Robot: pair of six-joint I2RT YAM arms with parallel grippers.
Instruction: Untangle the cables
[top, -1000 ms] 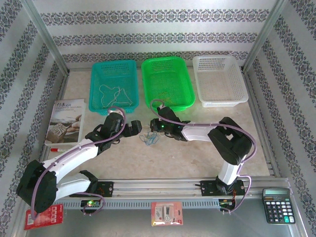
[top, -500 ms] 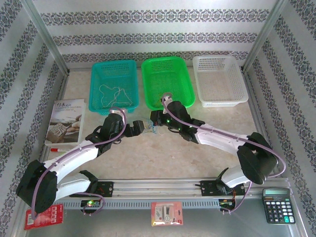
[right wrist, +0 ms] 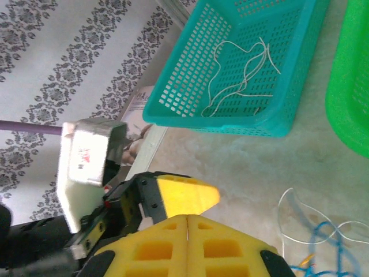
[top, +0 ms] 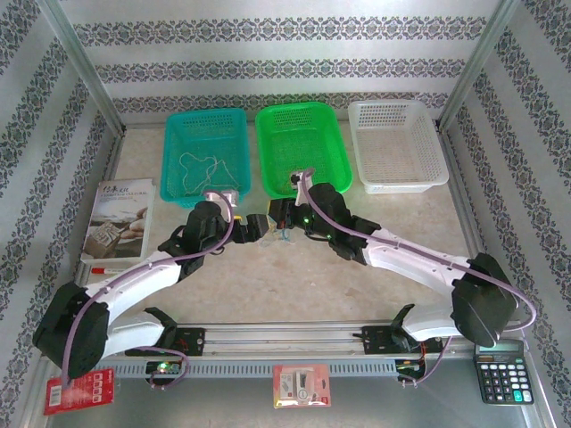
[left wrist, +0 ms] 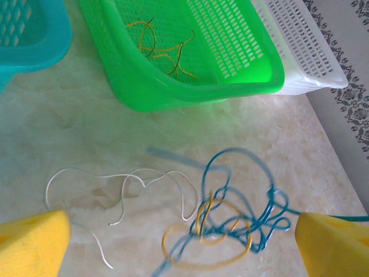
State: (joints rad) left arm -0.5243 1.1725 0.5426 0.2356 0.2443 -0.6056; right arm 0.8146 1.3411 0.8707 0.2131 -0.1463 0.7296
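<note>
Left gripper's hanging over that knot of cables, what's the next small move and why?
Probably lower the left gripper and close on the yellow cable. Its jaws stand open astride the knot, where that yellow loop threads through the blue cable; the white cable lies off to the side.

This was a robot test cell in a lab, not a home. The green basket (top: 303,134) sat on a marble-look tabletop (top: 294,285) boxed in by aluminium frame posts (top: 80,67) and flat panels of striped floral wallpaper (top: 285,62). Nearer than the green basket, two robot arms (top: 134,276) were bolted to a metal rail (top: 285,337). A teal basket (top: 205,129) to its left and a white basket (top: 397,147) to its right made a tidy row, with a calculator (top: 504,370) and a booklet (top: 120,218) as props.
</note>
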